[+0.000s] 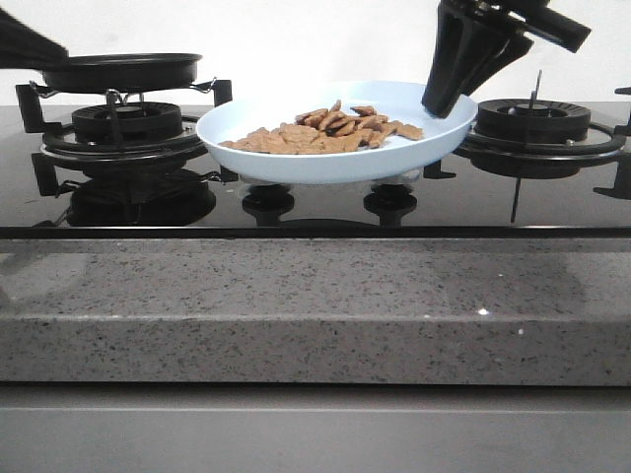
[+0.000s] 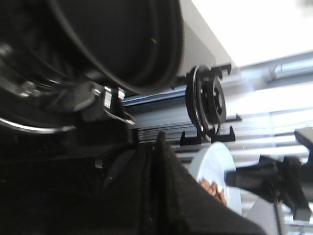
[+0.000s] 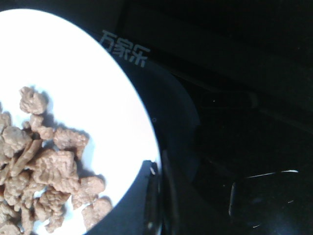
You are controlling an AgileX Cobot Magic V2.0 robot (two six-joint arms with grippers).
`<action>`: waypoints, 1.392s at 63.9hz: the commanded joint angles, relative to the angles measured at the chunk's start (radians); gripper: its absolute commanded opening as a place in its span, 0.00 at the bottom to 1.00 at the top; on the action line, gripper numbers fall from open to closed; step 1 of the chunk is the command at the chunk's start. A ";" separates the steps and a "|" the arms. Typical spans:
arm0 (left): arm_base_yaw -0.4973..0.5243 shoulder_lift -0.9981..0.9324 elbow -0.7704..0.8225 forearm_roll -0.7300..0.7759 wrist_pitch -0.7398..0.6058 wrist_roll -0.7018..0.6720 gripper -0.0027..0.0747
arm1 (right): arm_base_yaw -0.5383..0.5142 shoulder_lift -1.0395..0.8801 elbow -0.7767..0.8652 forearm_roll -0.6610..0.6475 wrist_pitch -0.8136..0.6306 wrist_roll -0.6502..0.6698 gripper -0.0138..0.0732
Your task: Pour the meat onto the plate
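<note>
Meat (image 1: 330,130): a heap of light-brown strips sitting in the middle of the pale-blue plate (image 1: 258,158), so the pour itself looks done to me.
Plate: seems to hang slightly above the glossy black stovetop (image 1: 296,212), between the two burners – its reflection shows in the glass underneath.
Right gripper (image 1: 442,101): comes down onto the plate's right rim; in the right wrist view the jaws look pinched together on that edge, so I'd say it's gripping the plate.
Left gripper (image 2: 159,147): jaws pressed together in its wrist view, apparently around nothing.
Frying pan: black, roughly level over the left burner (image 1: 123,123), and I can't see any meat in it from the front.
Step in hand: wrapping up, I think – the plate looks ready to go back down.
Next move: probably lower the plate flat so nothing slides off, before the right hand lets go.
Right burner (image 1: 537,120): nothing on it, close beside the plate's rim.
</note>
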 commanded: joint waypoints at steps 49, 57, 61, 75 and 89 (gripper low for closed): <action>-0.380 -0.942 0.513 0.667 -0.956 -0.102 0.01 | 0.000 -0.057 -0.026 0.039 -0.017 -0.007 0.09; -0.380 -1.033 0.586 0.695 -0.975 -0.102 0.01 | 0.000 -0.057 -0.026 0.039 -0.017 -0.007 0.09; -0.380 -1.066 0.610 0.703 -0.988 -0.102 0.01 | 0.000 -0.057 -0.026 0.039 -0.017 -0.007 0.09; -0.380 -1.121 0.630 0.704 -0.983 -0.102 0.01 | 0.000 -0.057 -0.026 0.039 -0.050 -0.007 0.09; -0.380 -1.121 0.630 0.704 -0.985 -0.102 0.01 | 0.000 -0.057 -0.026 0.039 -0.056 -0.007 0.09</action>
